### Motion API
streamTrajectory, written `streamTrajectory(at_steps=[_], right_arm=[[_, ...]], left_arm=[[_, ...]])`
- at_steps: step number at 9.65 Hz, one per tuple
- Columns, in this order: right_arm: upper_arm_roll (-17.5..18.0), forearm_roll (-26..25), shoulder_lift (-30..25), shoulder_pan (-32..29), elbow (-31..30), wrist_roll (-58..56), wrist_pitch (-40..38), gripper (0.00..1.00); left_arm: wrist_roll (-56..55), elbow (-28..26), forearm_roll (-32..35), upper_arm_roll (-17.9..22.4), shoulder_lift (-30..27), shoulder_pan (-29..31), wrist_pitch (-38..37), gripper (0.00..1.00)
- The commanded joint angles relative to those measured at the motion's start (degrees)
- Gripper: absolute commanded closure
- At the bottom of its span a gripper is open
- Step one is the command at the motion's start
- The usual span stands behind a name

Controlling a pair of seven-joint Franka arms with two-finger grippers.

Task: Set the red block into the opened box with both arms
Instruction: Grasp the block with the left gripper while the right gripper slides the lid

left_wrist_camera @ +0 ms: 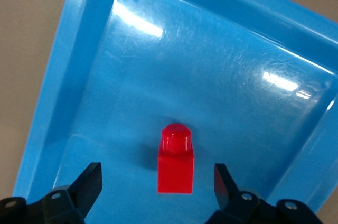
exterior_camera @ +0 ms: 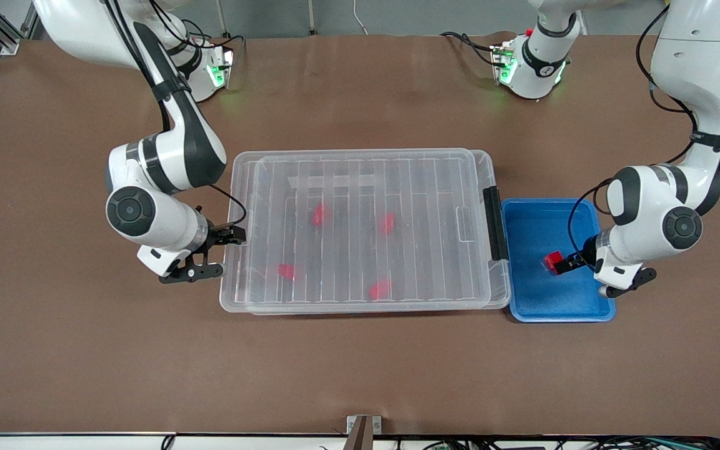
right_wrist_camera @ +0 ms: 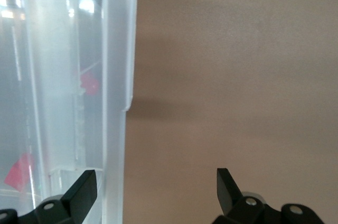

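Observation:
A small red block (exterior_camera: 552,259) (left_wrist_camera: 176,160) stands on the floor of the blue tray (exterior_camera: 525,225) (left_wrist_camera: 211,49). My left gripper (exterior_camera: 561,265) (left_wrist_camera: 157,173) is low over it and open, with a finger on each side of the block and a gap on both sides. The clear box (exterior_camera: 360,152) lies in the middle of the table with its ribbed lid (exterior_camera: 422,187) resting on top. My right gripper (exterior_camera: 225,251) (right_wrist_camera: 156,176) is open at the box's short end toward the right arm's side. One finger is over the box's rim (right_wrist_camera: 113,129), the other over bare table.
Several more red blocks (exterior_camera: 318,214) show through the clear lid inside the box. A black latch (exterior_camera: 494,222) sits on the box's short end beside the blue tray. Brown table surface surrounds both containers.

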Motion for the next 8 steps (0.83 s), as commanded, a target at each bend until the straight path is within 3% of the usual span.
streamTrajectory(at_steps=[1,4,8], right_arm=[[0.1,-0.6,-1.0,-2.1,-2.5,-1.6,0.2,0.00],[0.0,-3.5,-1.1,-3.3,-2.5,-3.6,-2.1,0.00],[-0.3,-3.8,-1.8,-7.3,-2.5,-11.1,-6.0,0.00]], left_arm=[[-0.7,0.1,-1.0,0.0,3.1,-0.4,2.3,0.12],[-0.7,0.1,-1.0,-0.8,3.9,-0.4,2.3,0.29],[-0.7,0.2,-1.6,-1.0,4.5,-0.3,2.3,0.88]])
